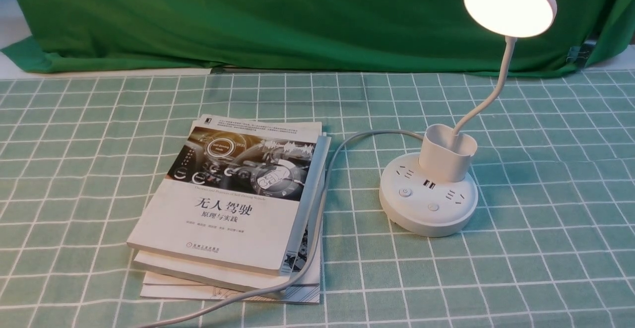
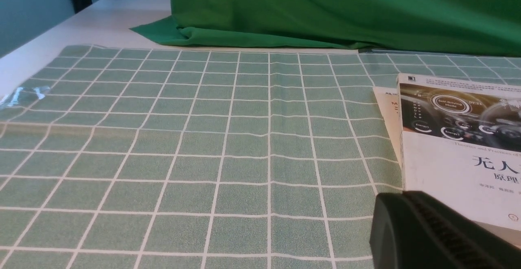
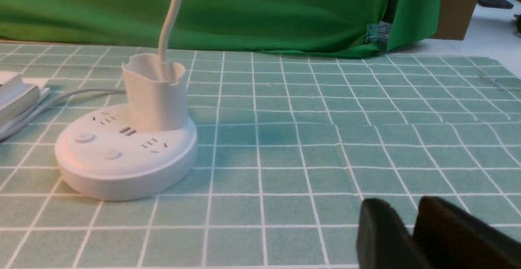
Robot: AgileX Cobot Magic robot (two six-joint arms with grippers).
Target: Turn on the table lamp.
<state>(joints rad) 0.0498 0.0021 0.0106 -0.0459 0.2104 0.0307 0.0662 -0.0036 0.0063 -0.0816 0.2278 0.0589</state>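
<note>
The table lamp stands right of centre, its round disc head [image 1: 510, 3] glowing bright on a thin curved neck. That neck rises from a cup-shaped holder [image 1: 446, 152] on the round white base [image 1: 427, 204], which carries sockets and two buttons [image 1: 406, 192]. No gripper shows in the front view. In the right wrist view my right gripper [image 3: 402, 204] hovers over the cloth, off to the side of the base [image 3: 122, 159], with a narrow gap between its tips and nothing in it. My left gripper [image 2: 401, 195] shows as one dark mass beside the book, with no gap visible.
A stack of books [image 1: 233, 204] lies left of the lamp, with the lamp's grey cable [image 1: 327, 179] running along its right side toward the near edge. A green cloth backdrop [image 1: 297, 20] closes off the far side. A checked green tablecloth [image 1: 545, 248] covers the table.
</note>
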